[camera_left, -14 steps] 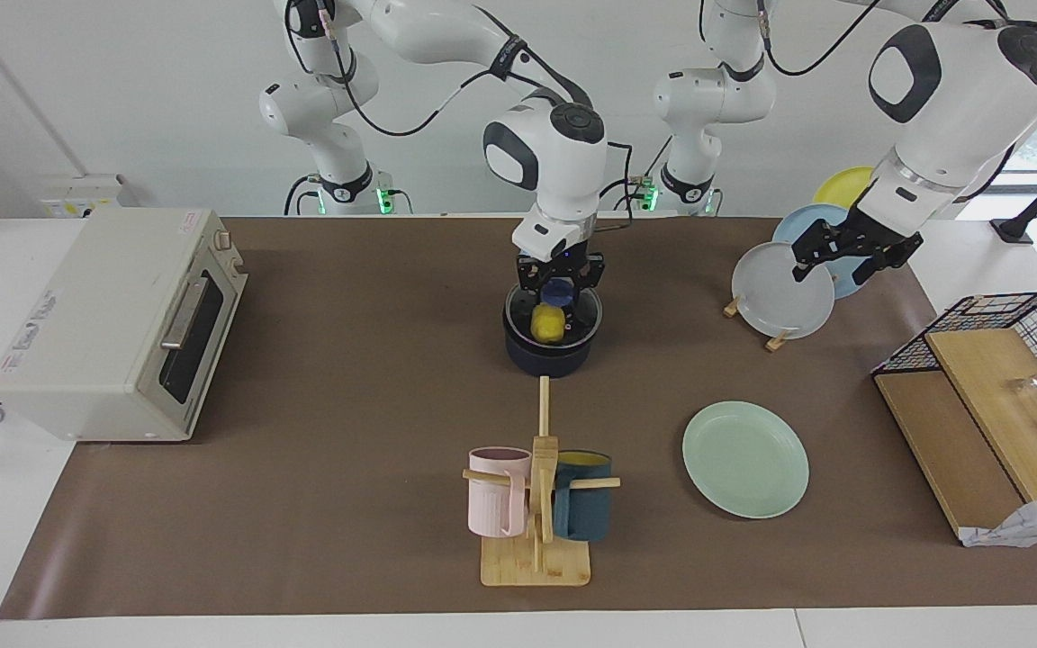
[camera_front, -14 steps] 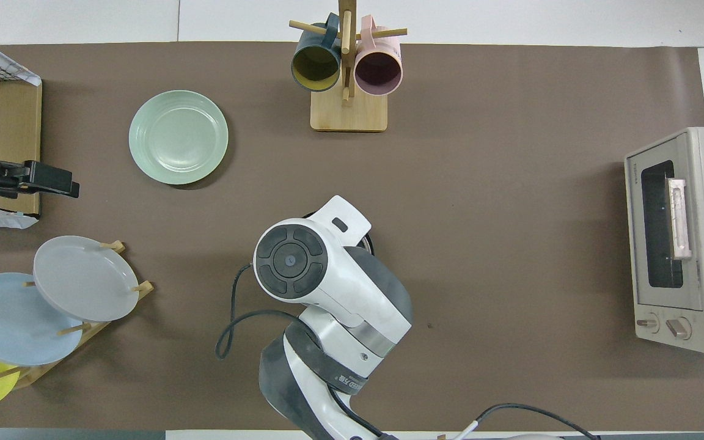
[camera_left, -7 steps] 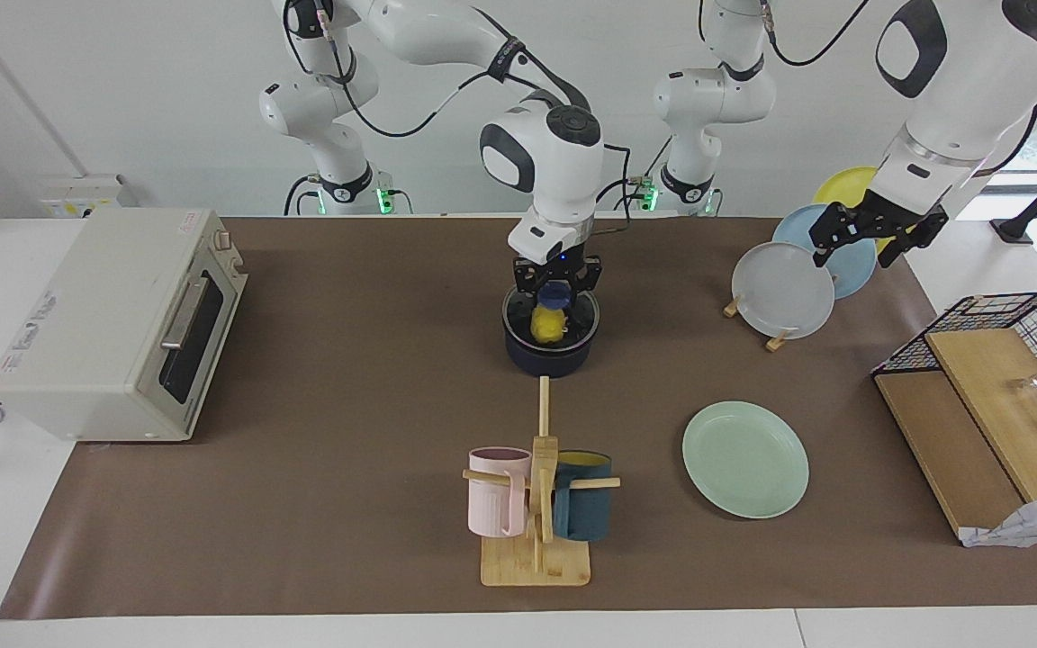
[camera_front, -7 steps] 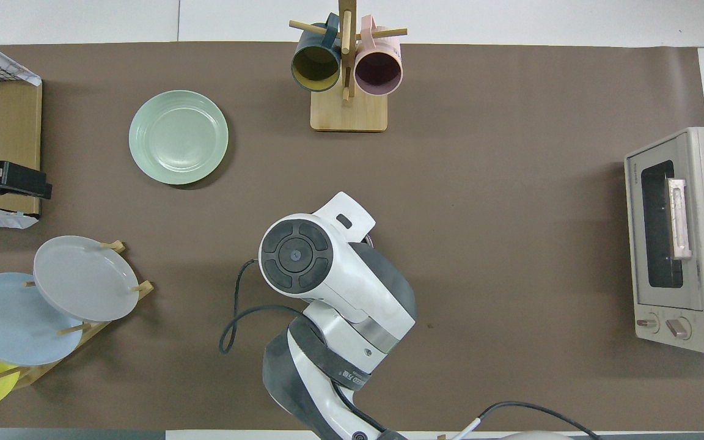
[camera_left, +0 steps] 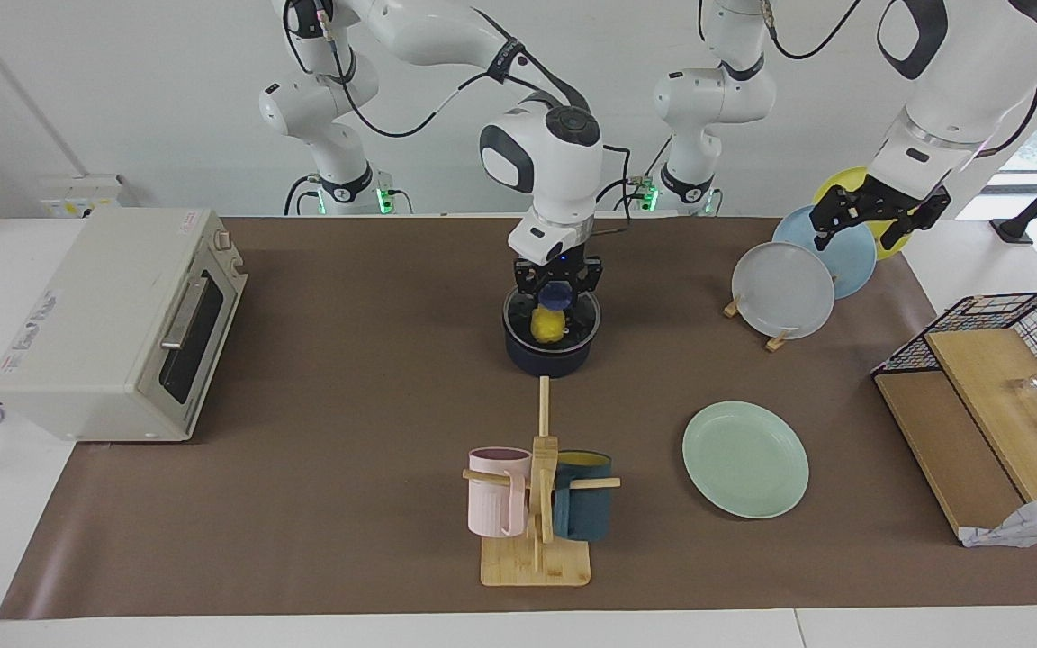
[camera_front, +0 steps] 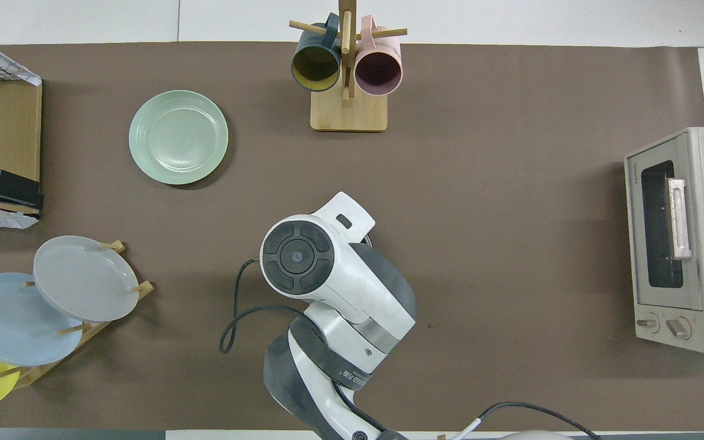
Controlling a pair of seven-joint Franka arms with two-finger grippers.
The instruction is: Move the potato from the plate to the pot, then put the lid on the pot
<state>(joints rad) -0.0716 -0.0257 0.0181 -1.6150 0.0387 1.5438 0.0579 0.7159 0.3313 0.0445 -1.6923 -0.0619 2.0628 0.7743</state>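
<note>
The right end effector pinches the glass lid's knob on the pot holding the potato, while the left end effector hangs spread over the plate rack.

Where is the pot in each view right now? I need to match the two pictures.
Facing view: the pot sits mid-table, under the right end effector, nearer to the robots than the mug rack.
Overhead view: the pot is almost wholly hidden beneath the right arm's wrist at picture centre.
Shared landmark: the mug rack, directly in line with the pot.
</note>
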